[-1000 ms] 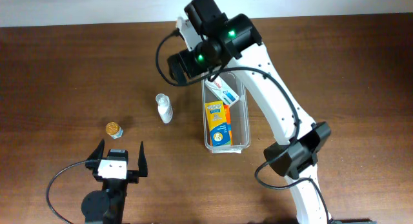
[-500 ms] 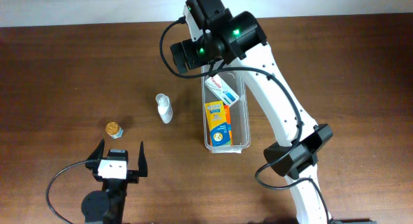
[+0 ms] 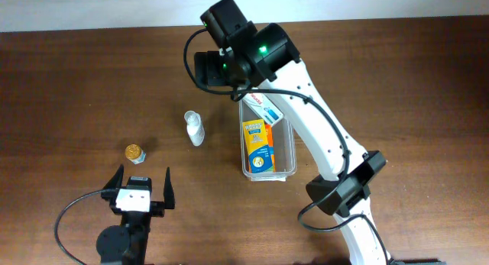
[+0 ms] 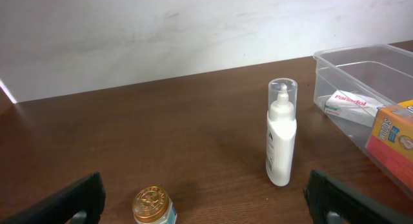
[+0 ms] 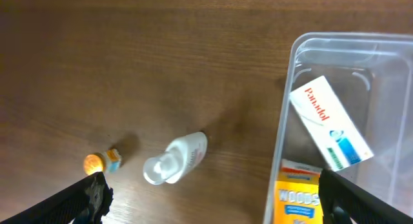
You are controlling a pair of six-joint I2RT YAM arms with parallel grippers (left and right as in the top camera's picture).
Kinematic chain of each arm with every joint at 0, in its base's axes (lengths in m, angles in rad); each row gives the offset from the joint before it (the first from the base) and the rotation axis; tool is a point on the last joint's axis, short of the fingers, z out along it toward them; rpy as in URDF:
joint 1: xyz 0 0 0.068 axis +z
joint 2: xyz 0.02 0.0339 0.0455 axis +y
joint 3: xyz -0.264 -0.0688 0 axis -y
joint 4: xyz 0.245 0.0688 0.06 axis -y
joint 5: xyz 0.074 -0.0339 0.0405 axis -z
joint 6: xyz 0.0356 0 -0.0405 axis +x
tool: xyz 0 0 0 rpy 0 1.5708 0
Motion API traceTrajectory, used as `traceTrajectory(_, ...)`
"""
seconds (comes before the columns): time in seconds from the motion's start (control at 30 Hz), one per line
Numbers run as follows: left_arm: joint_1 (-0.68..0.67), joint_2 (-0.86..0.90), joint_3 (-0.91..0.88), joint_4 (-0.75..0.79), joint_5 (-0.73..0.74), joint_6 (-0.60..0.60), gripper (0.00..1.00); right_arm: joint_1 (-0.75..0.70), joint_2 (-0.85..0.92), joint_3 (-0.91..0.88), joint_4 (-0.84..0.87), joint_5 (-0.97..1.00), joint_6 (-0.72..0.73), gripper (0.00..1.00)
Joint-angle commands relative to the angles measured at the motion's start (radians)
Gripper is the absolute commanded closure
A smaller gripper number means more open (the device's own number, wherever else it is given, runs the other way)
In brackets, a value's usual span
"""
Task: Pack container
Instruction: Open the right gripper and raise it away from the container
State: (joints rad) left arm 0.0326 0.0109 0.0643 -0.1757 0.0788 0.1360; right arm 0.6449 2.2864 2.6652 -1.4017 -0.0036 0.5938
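The container (image 3: 292,147) is a clear, long bin right of the table's centre. In it lie an orange box (image 3: 258,147) and, at the far end, a white Panadol box (image 3: 263,107). A white pump bottle (image 3: 195,128) stands to its left, and a small gold-lidded jar (image 3: 136,152) sits further left. My right gripper (image 5: 213,204) hangs open and empty high above the table, looking down on the bottle (image 5: 177,158) and the container's rim (image 5: 287,121). Open at the near edge, my left gripper (image 3: 141,187) faces the jar (image 4: 153,206) and the bottle (image 4: 282,133).
The right arm (image 3: 321,135) arcs over the container's right side from its base at the front right. A pale wall (image 4: 193,30) bounds the table's far edge. Bare brown wood lies around the bottle and jar.
The right wrist has turned in place near the container's far end. The left arm, the bottle, the jar and both boxes have not moved.
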Motion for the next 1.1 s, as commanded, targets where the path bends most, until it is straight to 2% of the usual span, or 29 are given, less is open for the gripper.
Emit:
traceTrajectory(0.0,0.005,-0.005,-0.01,0.0,0.004,0.016,0.01,0.027,-0.002,0.016,0.0,0.077,0.114,0.04)
traceTrajectory(0.1,0.005,-0.005,-0.01,0.0,0.004,0.016,0.0,0.044,-0.001,0.005,0.003,0.167,0.132,0.04)
traceTrajectory(0.37,0.005,-0.005,-0.01,0.0,0.004,0.016,0.01,0.089,0.087,0.003,0.002,0.114,0.19,0.05)
traceTrajectory(0.57,0.005,-0.005,-0.01,0.0,0.004,0.016,0.01,0.087,0.118,0.006,0.003,0.114,0.225,0.0)
traceTrajectory(0.77,0.005,-0.005,-0.01,0.0,0.004,0.016,0.01,-0.01,0.06,0.063,-0.018,0.15,0.228,0.01)
traceTrajectory(0.9,0.005,-0.005,-0.01,0.0,0.004,0.016,0.01,-0.103,0.011,0.11,-0.142,0.242,0.228,0.02)
traceTrajectory(1.0,0.005,-0.005,-0.01,0.0,0.004,0.016,0.01,-0.19,-0.008,0.13,-0.296,0.295,0.228,0.02)
traceTrajectory(1.07,0.005,-0.005,-0.01,0.0,0.004,0.016,0.01,-0.276,-0.012,0.127,-0.297,0.232,0.134,0.02)
